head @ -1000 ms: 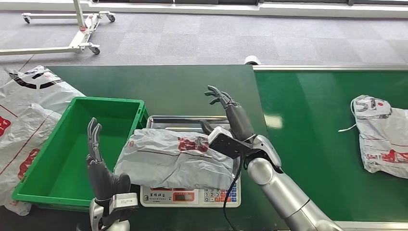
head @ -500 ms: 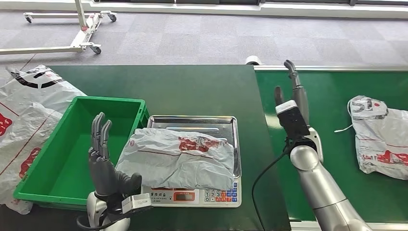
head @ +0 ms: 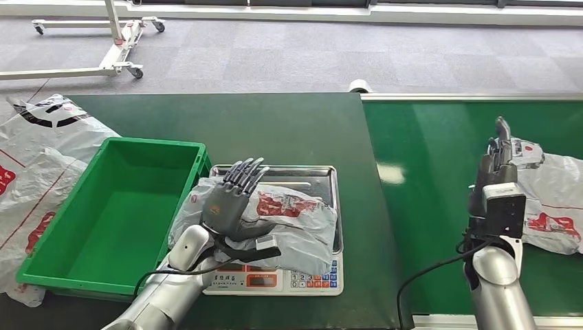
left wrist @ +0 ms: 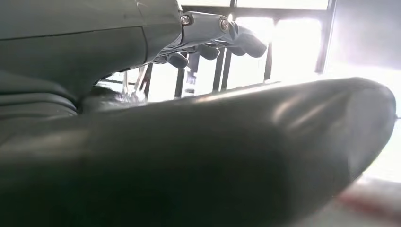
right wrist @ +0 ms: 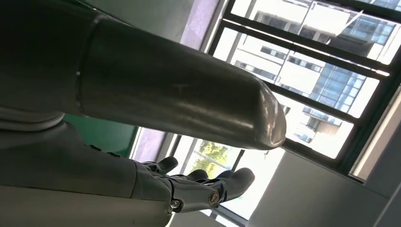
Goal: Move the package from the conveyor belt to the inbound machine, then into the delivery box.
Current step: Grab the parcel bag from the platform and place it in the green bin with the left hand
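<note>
Grey package [head: 289, 223] with unreadable red print lies on scale [head: 323, 180]

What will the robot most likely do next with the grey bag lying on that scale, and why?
Probably the left hand should close on the package to lift it. The hand lies over the package's left part with fingers spread, gripping nothing yet. The package rests on the scale, and the green bin beside it is where it goes next. The right hand is away over the conveyor belt.
</note>
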